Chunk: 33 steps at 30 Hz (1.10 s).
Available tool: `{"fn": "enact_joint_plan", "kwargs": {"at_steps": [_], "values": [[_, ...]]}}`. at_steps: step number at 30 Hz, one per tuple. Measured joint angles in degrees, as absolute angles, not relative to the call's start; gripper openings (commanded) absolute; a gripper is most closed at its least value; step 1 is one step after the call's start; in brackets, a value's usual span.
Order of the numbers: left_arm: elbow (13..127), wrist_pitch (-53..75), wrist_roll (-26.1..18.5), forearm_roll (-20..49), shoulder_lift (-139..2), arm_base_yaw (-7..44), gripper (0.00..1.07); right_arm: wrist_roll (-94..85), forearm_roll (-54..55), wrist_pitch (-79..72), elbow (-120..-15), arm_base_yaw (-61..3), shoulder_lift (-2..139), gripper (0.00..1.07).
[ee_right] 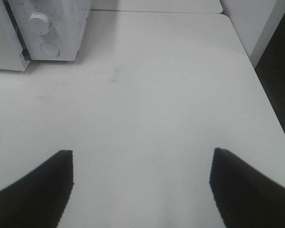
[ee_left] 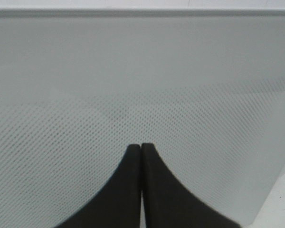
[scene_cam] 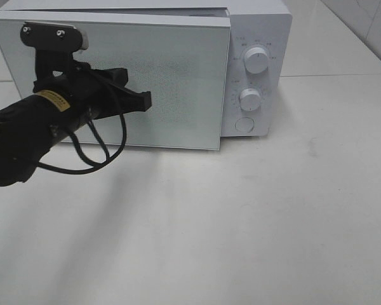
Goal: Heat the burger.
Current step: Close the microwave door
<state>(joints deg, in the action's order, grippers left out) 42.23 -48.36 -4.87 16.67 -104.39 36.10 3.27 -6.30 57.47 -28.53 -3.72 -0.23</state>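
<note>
- While the left gripper [scene_cam: 146, 100] points at the microwave door [scene_cam: 184, 57], its two black fingers are pressed together with no gap and nothing between them.
- Its tips sit close against the dotted middle of the door; whether they actually touch it I cannot tell.
- The white microwave [scene_cam: 257, 25] stands at the back of the pale table [scene_cam: 254, 229]. The door covers its front, and the door's edge beside the controls stands slightly forward of them.
- Two round knobs [scene_cam: 256, 61] sit one above the other to the right of the door, with a round button [scene_cam: 244, 124] beneath them.
- The right gripper [ee_right: 141, 154] hangs over the table, out in front of the microwave's control side, its fingers spread wide and holding nothing.
- The burger shows in no view, so where it is cannot be told.
</note>
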Motion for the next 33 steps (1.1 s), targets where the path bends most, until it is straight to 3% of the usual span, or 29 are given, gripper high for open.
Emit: {"fn": "enact_joint_plan", "kwargs": {"at_steps": [7, 22, 27, 33], "values": [[50.08, -45.32, -8.19, 22.98, -108.23, 38.62, 0.0, 3.27, -6.3, 57.47, -28.53, -3.72, -0.23, 0.76], [61.42, -35.87, -9.97, 24.87, -113.56, 40.57, 0.0, 3.27, -6.3, 57.47, -28.53, -3.72, -0.23, 0.76], [65.89, -32.89, -13.92, 27.33, -115.97, 41.08, 0.0, 3.27, -6.3, 57.47, -28.53, -3.72, -0.23, 0.76], [67.21, -29.85, -15.53, 28.71, -116.31, 41.37, 0.0, 3.27, -6.3, 57.47, -28.53, -3.72, -0.23, 0.76]]}}
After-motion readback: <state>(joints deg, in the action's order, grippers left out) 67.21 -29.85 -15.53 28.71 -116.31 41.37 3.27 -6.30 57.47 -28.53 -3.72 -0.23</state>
